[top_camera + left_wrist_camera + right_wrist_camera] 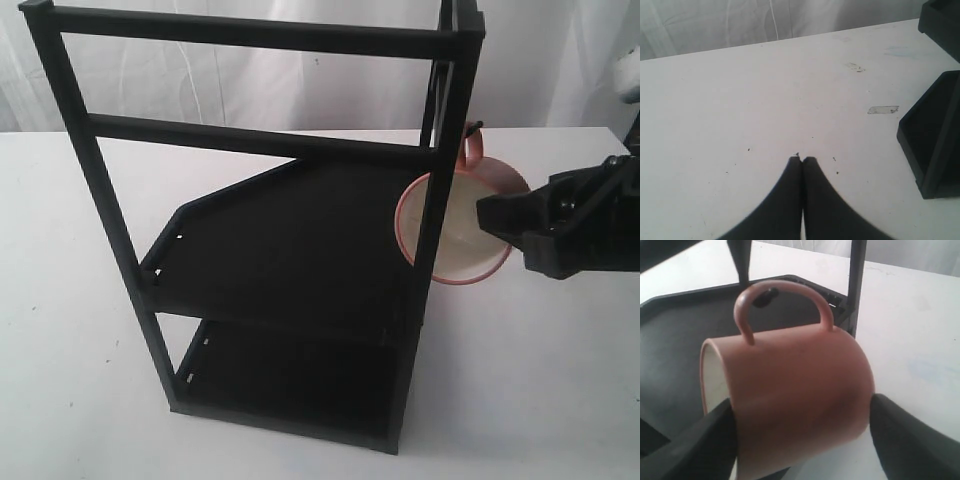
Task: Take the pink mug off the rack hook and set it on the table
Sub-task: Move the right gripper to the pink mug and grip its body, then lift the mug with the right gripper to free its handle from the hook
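Note:
The pink mug [455,235] hangs on its side at the rack's right post, cream inside facing the exterior view. Its loop handle [785,290] still sits over the rack hook [765,297], a short black peg [472,128]. My right gripper [495,215] [800,415] is still part open around the mug body [800,390] between rim and base, one finger at each end. The black rack [260,35] stands on the white table [60,300]. My left gripper [802,159] is shut on nothing, high over the bare table [740,90], and does not show in the exterior view.
The rack's two flat shelves [290,230] lie left of the mug, and its right post [440,180] crosses in front of the mug. A rack corner [930,130] sits beside my left gripper. White tabletop [530,380] spreads below the mug and to its right.

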Motion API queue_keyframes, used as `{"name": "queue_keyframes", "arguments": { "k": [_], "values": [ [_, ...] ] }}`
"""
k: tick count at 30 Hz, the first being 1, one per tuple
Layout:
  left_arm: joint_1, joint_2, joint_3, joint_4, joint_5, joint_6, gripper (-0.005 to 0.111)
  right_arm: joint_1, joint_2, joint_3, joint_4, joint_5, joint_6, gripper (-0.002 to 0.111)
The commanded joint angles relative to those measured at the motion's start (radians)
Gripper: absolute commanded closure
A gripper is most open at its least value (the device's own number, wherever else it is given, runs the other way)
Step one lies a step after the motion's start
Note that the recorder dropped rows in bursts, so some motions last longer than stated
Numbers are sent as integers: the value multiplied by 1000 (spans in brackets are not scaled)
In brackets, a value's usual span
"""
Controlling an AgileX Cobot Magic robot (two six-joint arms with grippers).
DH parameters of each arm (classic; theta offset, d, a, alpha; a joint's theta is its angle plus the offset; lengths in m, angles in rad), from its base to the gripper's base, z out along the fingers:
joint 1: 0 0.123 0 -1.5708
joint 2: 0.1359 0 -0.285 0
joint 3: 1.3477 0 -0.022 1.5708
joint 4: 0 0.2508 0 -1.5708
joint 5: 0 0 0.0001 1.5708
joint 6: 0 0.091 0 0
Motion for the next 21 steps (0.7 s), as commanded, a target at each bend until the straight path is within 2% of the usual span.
{"name": "queue_keyframes", "arguments": {
  "k": [1,7,14,21],
  "values": [
    [4,-5,5,-8,0,-1,107,2,3,-3,-17,-48,-5,41],
    [4,-5,5,-8,0,-1,107,2,3,-3,-185,-70,151,43],
    [4,-5,5,-8,0,-1,107,2,13,-3,-185,-139,183,43],
    [4,-5,5,-8,0,-1,107,2,137,-3,-202,-174,153,43]
  ]
}}
